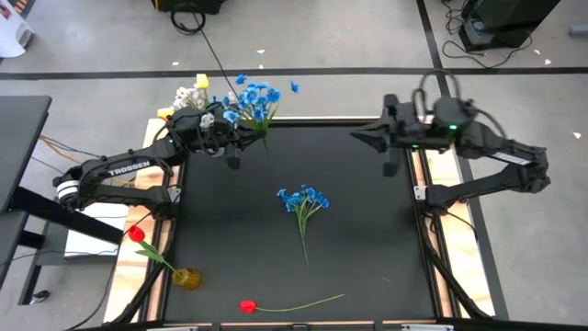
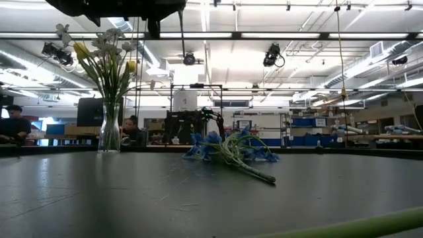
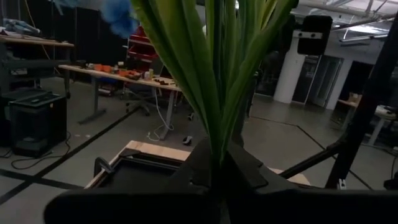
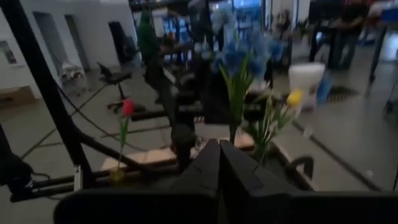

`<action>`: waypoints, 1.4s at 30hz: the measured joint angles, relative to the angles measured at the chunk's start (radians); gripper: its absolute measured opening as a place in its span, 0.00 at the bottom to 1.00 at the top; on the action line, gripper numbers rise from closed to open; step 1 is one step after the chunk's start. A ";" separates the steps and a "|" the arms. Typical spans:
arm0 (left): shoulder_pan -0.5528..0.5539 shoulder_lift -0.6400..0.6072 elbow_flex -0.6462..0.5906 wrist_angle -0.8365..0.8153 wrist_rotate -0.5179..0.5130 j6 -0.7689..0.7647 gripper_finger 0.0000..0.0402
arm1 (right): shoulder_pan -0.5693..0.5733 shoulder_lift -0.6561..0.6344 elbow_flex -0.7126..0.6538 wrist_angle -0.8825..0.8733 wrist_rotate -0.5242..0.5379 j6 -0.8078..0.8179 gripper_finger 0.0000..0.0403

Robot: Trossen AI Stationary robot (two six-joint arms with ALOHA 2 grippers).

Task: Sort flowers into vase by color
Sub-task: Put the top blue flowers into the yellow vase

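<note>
My left gripper [image 1: 239,138] is high over the table's far left part, shut on a bunch of blue flowers [image 1: 253,99]; in its wrist view the green stalks [image 3: 217,93] rise before the camera. A second blue bunch [image 1: 303,200] lies flat mid-table [image 2: 231,151]. A red tulip [image 1: 248,306] lies by the near edge. A clear vase [image 2: 109,135] at the far left corner holds white and yellow flowers [image 1: 188,95]. An amber vase [image 1: 186,278] at the left edge holds a red tulip [image 1: 136,233]. My right gripper [image 1: 356,135] hovers shut over the far right part. My left gripper pinches the blue bunch's green stalks [image 3: 217,149] between its two fingers, low on the bunch. The bunch stands upright in the hold, blossoms [image 3: 118,15] above, lifted clear of the table. The stalks' lower end sticks out below the gripper.
The black mat [image 1: 367,239] lies in a wooden frame [image 1: 441,165]. The right arm [image 1: 496,156] reaches in from the right side. Beyond the far edge are workshop tables and seated people [image 2: 13,122].
</note>
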 joint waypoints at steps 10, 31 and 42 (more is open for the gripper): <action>0.000 0.000 0.000 0.002 0.002 0.000 0.06 | 0.013 -0.202 -0.113 0.039 0.025 -0.065 0.02; 0.001 -0.020 0.000 -0.018 0.000 0.021 0.06 | -0.032 -0.333 -0.344 0.189 0.012 -0.024 0.22; -0.049 -0.126 0.052 -0.263 0.016 0.077 0.03 | -0.032 -0.333 -0.344 0.193 0.009 -0.001 0.30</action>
